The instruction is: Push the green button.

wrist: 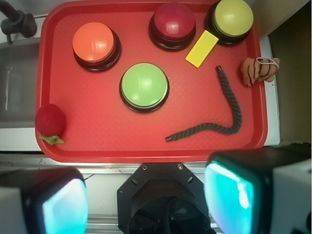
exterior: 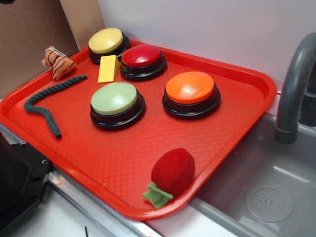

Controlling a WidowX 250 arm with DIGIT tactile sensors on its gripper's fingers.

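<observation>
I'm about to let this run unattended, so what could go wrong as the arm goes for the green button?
1. The gripper sits high, back over the tray's near edge; a descent slightly off could clip the green button's rim instead of its dome.
2. The red button and orange button stand just behind it; overshooting could press one.
3. The dark rope lies to one side, so a wide approach may drag it.

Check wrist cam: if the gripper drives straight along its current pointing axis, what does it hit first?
Probably the green button, which sits nearest the wrist view's center. The gripper is high above the red tray, jaws wide apart; exact depth is unclear.
</observation>
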